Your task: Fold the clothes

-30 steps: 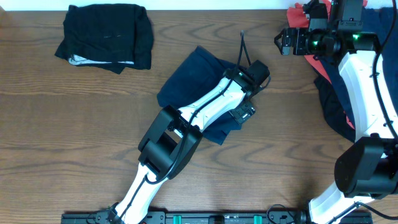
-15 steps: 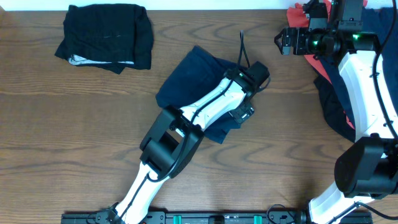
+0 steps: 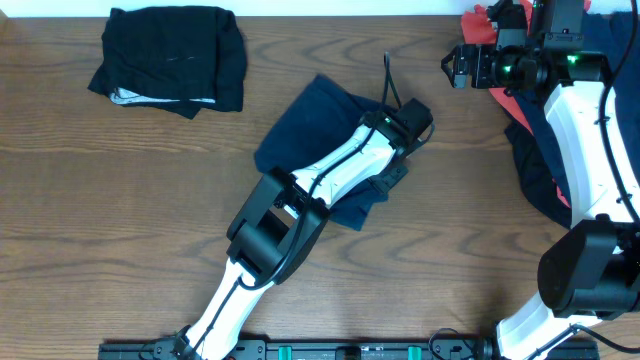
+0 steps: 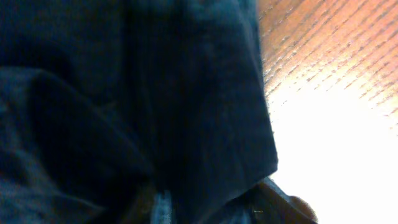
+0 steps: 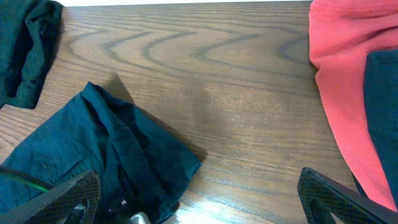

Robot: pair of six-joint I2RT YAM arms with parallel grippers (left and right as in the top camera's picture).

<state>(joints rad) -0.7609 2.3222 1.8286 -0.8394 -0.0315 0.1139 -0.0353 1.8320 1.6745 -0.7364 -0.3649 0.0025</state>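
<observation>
Ok, near to far. Left arm comes in from the near desk edge and lies across the navy garment, hiding its middle and right part. The navy garment lies crumpled mid-desk, flat on the wood.

Left gripper is at that garment's near right edge. Overhead, the wrist housing hides all but one jaw. The left wrist view is only dark navy cloth up close and blurred, with overexposed desk to the right. Can't tell whether it's apart or clamped on cloth.

Far left: black garment folded into a rough rectangle, with a pale strip at its near edge, too small to read.

Far right: coral red garment and a second navy garment, mostly hidden under the right arm and cut off by the frame edge. Right gripper hovers over bare desk near the far edge, fingers wide apart with nothing between them.
</observation>
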